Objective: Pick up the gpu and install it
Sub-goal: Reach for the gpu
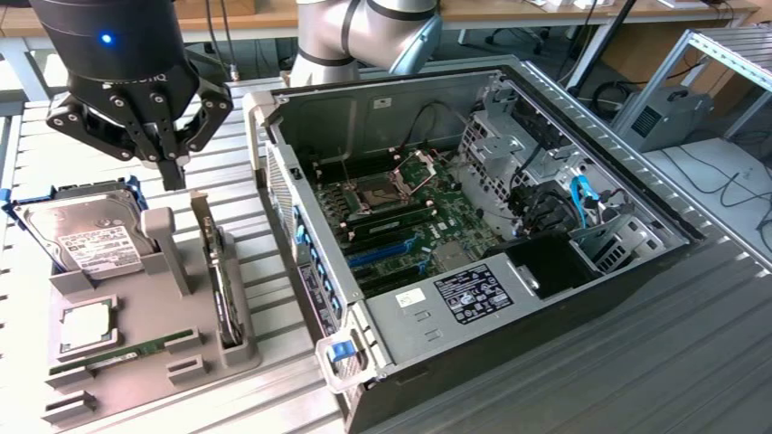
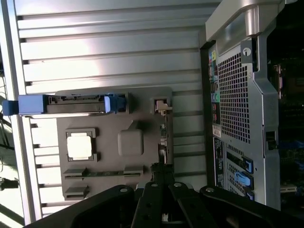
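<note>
Above the grey tray (image 1: 151, 309), near the tabletop (image 1: 675, 380) edge at the exterior view's left, my gripper (image 1: 173, 176) hangs with its fingers pressed together, holding nothing. Just below it the gpu (image 1: 221, 271) stands on edge in the tray's slot, between the hard drive (image 1: 85, 237) and the open computer case (image 1: 483, 235), apart from my fingers.

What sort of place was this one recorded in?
Likely a robotics lab or workshop bench for PC assembly: an open computer case lies on a ribbed metal table, a grey fixture tray beside it holds a hard drive, and desks stand behind.
</note>
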### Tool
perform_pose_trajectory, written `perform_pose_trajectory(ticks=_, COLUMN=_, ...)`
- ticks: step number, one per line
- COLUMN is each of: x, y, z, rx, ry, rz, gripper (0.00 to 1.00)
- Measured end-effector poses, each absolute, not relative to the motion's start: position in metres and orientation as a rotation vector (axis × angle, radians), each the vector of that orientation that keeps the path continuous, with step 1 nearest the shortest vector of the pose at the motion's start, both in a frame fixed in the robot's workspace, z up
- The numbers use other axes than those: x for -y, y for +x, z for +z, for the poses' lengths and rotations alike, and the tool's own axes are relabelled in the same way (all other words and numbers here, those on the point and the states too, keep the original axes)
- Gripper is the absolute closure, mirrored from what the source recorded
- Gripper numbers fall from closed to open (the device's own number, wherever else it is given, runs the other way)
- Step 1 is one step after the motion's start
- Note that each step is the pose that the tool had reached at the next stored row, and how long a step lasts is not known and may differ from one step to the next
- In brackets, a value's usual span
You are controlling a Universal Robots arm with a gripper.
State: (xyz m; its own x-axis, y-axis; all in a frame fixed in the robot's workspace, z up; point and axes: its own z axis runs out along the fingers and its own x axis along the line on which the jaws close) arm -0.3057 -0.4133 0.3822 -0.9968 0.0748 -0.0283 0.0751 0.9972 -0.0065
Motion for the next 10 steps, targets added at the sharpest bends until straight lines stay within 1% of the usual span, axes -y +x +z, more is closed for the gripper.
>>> perform_pose_trajectory(ticks=5, x=0.4150, y=-0.3057, z=0.3811, rx=-3.110, ry=0.116, rz=-0.039, gripper=0.89)
perform_pose_trajectory(ticks=10, x=0.4152, y=-0.3057, z=0.3808, rx=-3.110, ry=0.116, rz=-0.042, gripper=0.89)
